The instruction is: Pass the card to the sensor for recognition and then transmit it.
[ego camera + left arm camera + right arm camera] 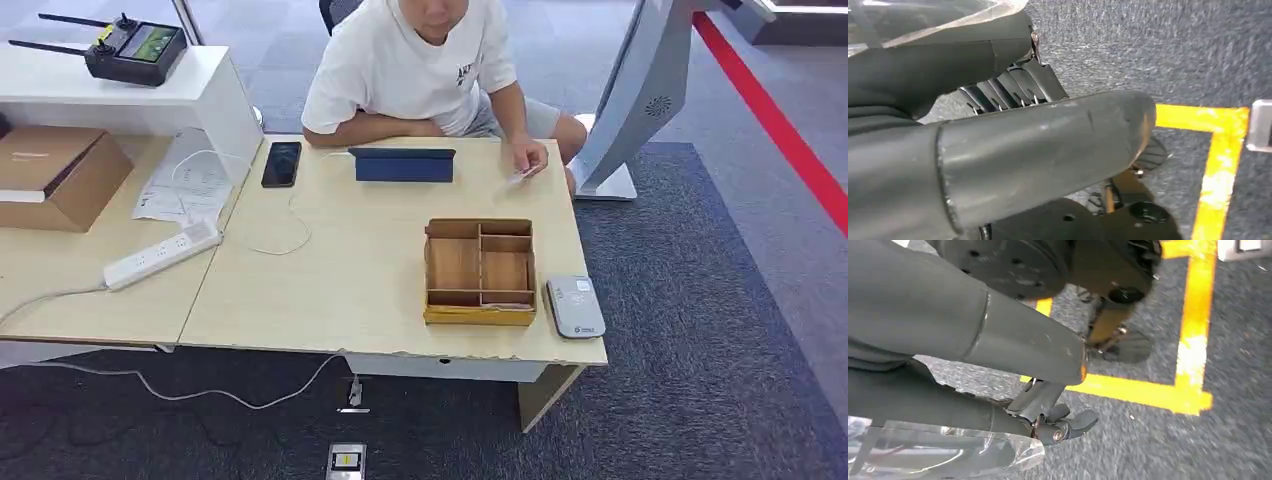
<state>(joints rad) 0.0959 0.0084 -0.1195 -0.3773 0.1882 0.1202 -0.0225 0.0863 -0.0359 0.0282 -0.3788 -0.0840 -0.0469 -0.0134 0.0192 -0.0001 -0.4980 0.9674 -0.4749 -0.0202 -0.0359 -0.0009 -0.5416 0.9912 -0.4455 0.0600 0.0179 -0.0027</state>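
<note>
Light wooden table (330, 290) under the head view. Wooden compartment box (480, 272) near its front right; grey card sensor (574, 306) just beside it, at the table's right edge. Card (517, 177) at the far edge, pinched in a seated person's hand (529, 157). Left hand (1038, 150) and right hand (1013, 355) hanging over grey carpet, holding nothing; finger spread impossible to tell.

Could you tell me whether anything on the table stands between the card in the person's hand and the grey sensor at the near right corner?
Nothing visible blocks that path. The card is in the person's hand at the far right edge; the sensor lies near the front right corner. The wooden tray sits beside the sensor, left of the straight line between them.
</note>
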